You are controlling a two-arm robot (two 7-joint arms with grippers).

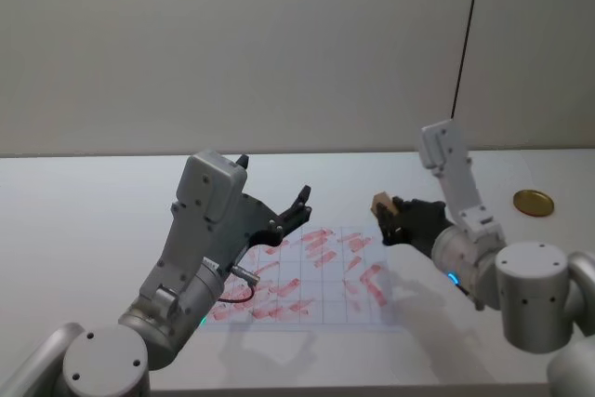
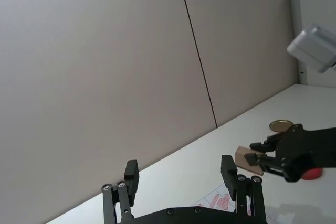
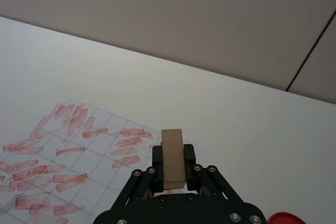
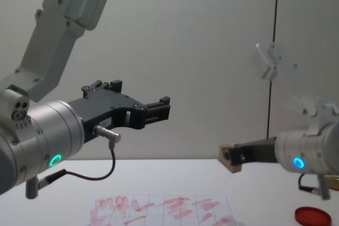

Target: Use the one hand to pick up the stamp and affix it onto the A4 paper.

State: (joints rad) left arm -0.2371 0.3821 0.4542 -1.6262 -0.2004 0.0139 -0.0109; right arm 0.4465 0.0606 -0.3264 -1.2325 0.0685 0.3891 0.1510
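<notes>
My right gripper (image 1: 389, 218) is shut on the stamp (image 1: 382, 205), a small tan wooden block, and holds it in the air just past the right edge of the A4 paper (image 1: 307, 276). In the right wrist view the stamp (image 3: 172, 158) stands between the black fingers, above the paper (image 3: 73, 150) with its grid and red marks. From the chest, the stamp (image 4: 229, 158) hangs well above the sheet (image 4: 159, 209). My left gripper (image 1: 299, 204) is open, raised over the paper's left part and holding nothing; its fingers (image 2: 229, 171) show in the left wrist view, with the stamp (image 2: 248, 160) beyond.
A red ink pad (image 4: 312, 216) lies on the white table at the right, also seen as the red disc (image 2: 312, 173) behind the right gripper. A gold-brown disc (image 1: 534, 202) sits farther right near the back wall. The table's rear edge meets a grey wall.
</notes>
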